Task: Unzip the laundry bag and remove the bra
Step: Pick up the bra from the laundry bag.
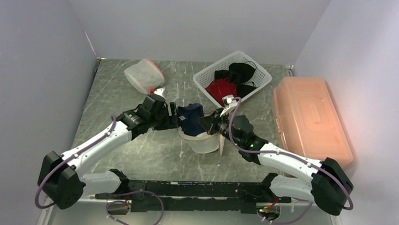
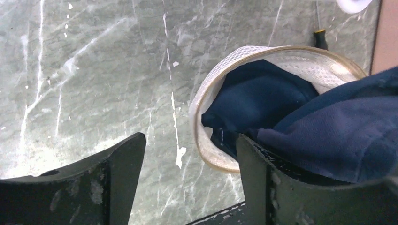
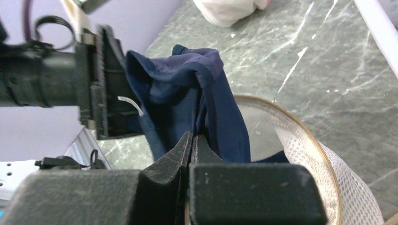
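Observation:
The white mesh laundry bag (image 1: 205, 142) stands with its round mouth open at the table's middle, between my two grippers. The navy bra (image 1: 191, 117) rises out of it, part of it still inside the bag (image 2: 202, 112). My right gripper (image 3: 193, 138) is shut on a fold of the bra (image 3: 187, 89), just above the bag's tan rim (image 3: 305, 140). My left gripper (image 2: 190, 140) is open beside the bag, with bare table between its fingers. The bra (image 2: 338, 126) hangs beside its right finger (image 2: 263, 164).
A white basket (image 1: 259, 69) with red and black clothes sits at the back. A second pale mesh bag (image 1: 143, 75) lies at the back left. A large orange lidded box (image 1: 310, 119) fills the right side. Walls close in on both sides.

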`<state>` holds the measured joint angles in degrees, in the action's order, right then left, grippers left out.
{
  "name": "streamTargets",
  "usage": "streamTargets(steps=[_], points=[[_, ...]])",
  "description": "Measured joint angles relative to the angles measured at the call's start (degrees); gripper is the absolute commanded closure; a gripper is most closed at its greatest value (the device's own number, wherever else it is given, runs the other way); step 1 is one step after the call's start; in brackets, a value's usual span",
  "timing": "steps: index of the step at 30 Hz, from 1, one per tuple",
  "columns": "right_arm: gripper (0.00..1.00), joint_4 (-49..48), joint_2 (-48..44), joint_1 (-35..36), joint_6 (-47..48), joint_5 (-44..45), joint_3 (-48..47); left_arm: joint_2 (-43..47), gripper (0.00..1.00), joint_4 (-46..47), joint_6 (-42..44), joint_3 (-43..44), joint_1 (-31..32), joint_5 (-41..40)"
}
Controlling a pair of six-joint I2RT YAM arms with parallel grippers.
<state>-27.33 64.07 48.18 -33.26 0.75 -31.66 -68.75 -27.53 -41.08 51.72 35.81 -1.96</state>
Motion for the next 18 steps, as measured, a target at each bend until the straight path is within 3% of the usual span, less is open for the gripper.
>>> streamTargets(steps=[6,12,15,18], points=[[1.00,-0.1,-1.2,-0.3,0.1,0.0,3.5,5.3,0.07,-5.1,1.5,1.3,0.0,-4.4],[1.00,-0.3,-1.6,-0.5,0.7,-0.3,4.1,12.5,0.06,-7.9,6.6,4.3,-0.8,-9.2],[1.00,-0.8,-2.3,-0.8,1.0,-0.9,5.1,15.1,0.06,-6.2,11.1,5.6,-1.5,-6.3],[1.00,-1.6,-3.3,-1.0,1.4,-1.4,7.0,15.3,0.06,-2.9,15.2,6.4,-2.1,3.2]])
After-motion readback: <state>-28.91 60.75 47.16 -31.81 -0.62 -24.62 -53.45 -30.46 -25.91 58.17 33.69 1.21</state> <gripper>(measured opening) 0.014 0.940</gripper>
